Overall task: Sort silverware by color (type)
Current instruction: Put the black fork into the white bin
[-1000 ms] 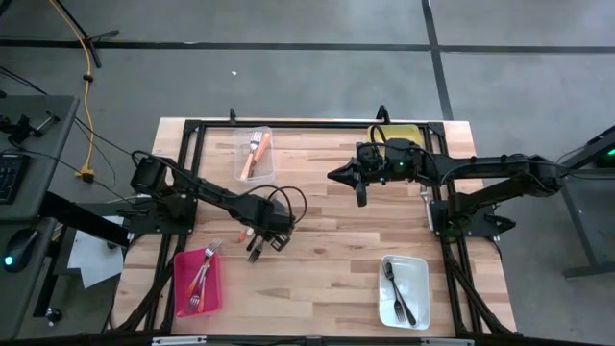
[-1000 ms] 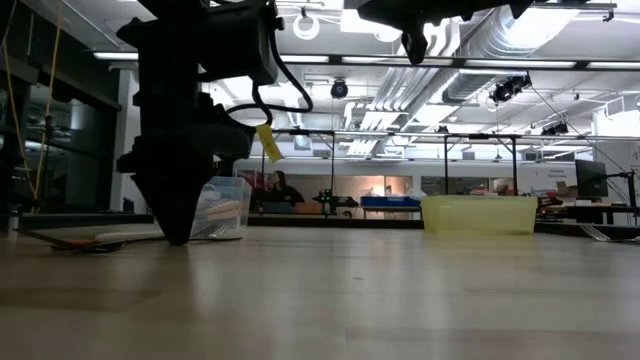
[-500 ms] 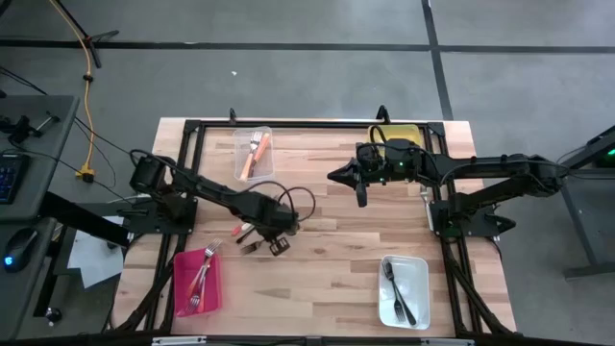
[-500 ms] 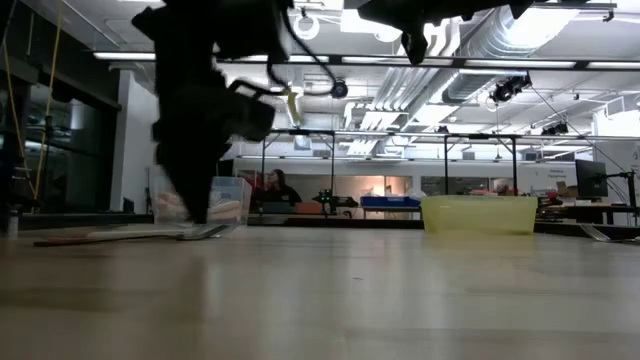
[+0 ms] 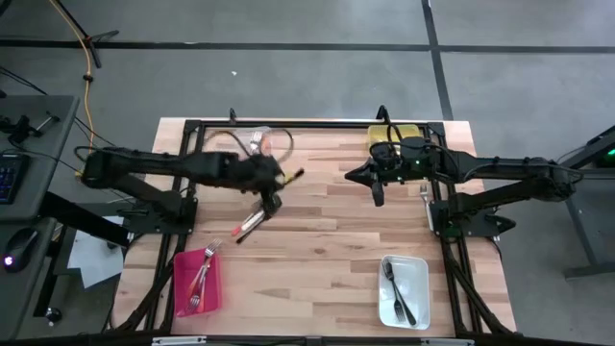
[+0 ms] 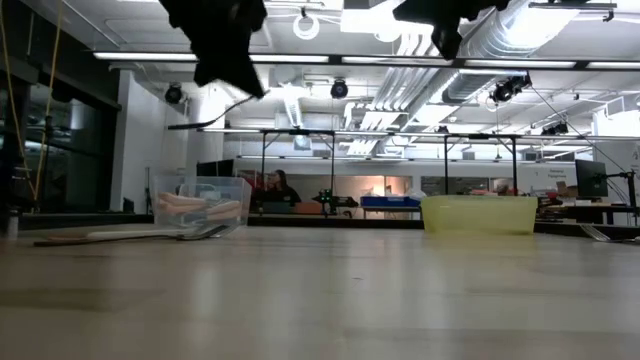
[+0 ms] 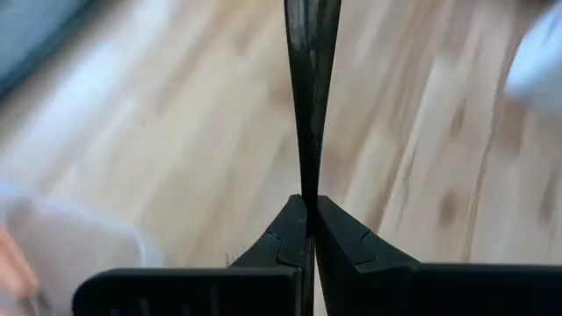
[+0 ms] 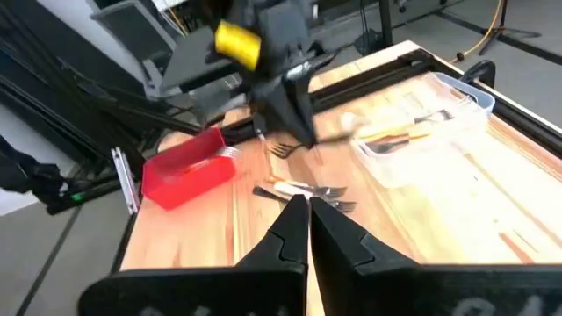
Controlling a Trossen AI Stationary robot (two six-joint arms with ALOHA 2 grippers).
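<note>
My left gripper (image 5: pixel 274 191) is raised above the table's middle left, shut on a dark fork (image 7: pixel 309 105). The fork also shows in the low view (image 6: pixel 205 122) and the right wrist view (image 8: pixel 281 147). Below it, a red-handled utensil and another utensil (image 5: pixel 252 223) lie flat on the wood. My right gripper (image 5: pixel 377 195) hangs shut and empty, high over the far middle of the table. The orange-handled pieces lie in the clear bin (image 5: pixel 256 144), which my left arm partly hides. My left gripper pinches the dark fork between its two fingers on a narrow part of the handle (image 7: pixel 307 189). The fork lies crosswise to the fingertips. It is lifted clear of the table, its free end (image 6: pixel 178 127) slanting down toward the table's left.
A red bin (image 5: pixel 197 282) with red-handled pieces sits near left. A white bin (image 5: pixel 415 288) with dark forks sits near right. A yellow bin (image 5: pixel 394 133) stands at the far edge. Black frame rails (image 5: pixel 317 123) run around the table. People and benches show in the room behind.
My left gripper has risen from the table top beside the loose utensils and swung toward the far edge. It has carried the dark fork up clear of the wood; the other utensils stayed where they lay. My right gripper has shifted slightly toward the table's right.
</note>
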